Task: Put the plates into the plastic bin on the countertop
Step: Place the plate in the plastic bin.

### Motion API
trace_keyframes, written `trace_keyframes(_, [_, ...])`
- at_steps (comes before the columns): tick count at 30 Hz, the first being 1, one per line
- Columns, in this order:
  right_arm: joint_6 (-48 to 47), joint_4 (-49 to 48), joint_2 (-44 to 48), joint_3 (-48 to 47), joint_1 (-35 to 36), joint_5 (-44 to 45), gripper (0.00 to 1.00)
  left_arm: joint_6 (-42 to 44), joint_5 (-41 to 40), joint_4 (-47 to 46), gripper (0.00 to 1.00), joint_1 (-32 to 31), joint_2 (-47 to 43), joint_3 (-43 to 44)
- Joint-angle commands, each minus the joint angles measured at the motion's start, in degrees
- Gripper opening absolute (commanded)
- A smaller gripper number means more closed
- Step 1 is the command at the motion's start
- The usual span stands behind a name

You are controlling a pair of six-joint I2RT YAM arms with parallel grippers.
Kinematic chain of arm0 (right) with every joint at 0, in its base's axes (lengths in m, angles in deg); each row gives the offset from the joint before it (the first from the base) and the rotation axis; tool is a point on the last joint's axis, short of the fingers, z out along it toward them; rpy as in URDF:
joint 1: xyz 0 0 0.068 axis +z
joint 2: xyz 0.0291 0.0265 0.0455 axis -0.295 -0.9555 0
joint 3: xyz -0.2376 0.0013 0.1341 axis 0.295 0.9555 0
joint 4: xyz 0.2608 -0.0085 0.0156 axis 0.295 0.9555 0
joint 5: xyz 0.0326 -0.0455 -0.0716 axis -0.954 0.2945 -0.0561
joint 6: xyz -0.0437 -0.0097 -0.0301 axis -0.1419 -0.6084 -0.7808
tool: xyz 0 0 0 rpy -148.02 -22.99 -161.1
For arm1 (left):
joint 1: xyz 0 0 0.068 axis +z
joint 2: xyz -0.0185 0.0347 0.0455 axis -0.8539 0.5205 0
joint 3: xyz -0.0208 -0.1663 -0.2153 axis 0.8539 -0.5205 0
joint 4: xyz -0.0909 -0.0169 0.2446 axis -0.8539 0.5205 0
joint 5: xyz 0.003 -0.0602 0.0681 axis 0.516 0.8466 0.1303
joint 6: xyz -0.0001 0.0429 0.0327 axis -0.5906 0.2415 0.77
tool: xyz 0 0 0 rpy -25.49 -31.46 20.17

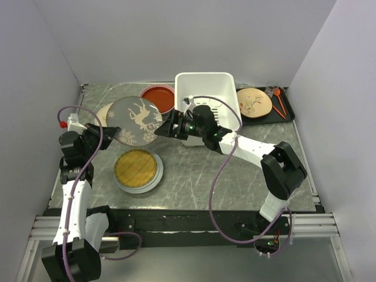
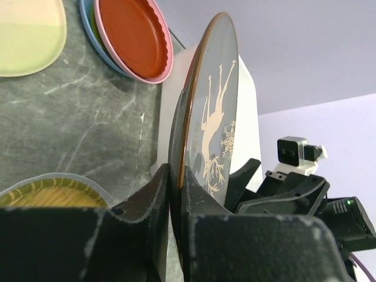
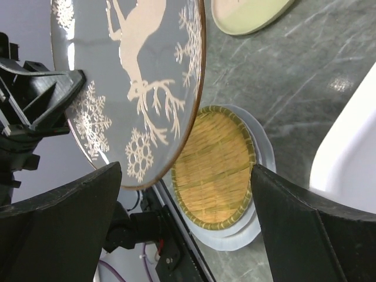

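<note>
At the far left a pale plate (image 1: 104,113) lies on the counter (image 1: 194,170), half hidden. In front of it the left gripper (image 1: 108,133) is clamped tight on the left rim of the deer plate (image 1: 136,120). It holds that plate up off the counter, tilted, with its deer and snowflakes facing upward. Below it sits the yellow plate (image 1: 138,166), stacked on white plates (image 1: 155,179). Behind it, the red plate (image 1: 157,97) tops a small stack just beside the bin (image 1: 205,75). The right gripper (image 1: 164,128) is at the deer plate's right rim with its jaws spread wide, not closed on anything. The bin stands behind that arm, with no plate that I can see in it. At the far right a cream plate (image 1: 254,102) rests on a black tray (image 1: 288,115).
</note>
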Motion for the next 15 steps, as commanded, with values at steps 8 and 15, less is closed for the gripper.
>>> trace_keyframes(8, [5.8, -12.8, -2.1, -1.8, -0.2, -5.7, 0.96, -2.6, 7.7, -10.5, 0.01, 0.1, -3.6, 2.6])
trace_keyframes(15, [9.4, -19.4, -5.5, -1.8, -0.2, -8.5, 0.93, -4.3, 12.8, -16.2, 0.01, 0.2, -2.2, 0.0])
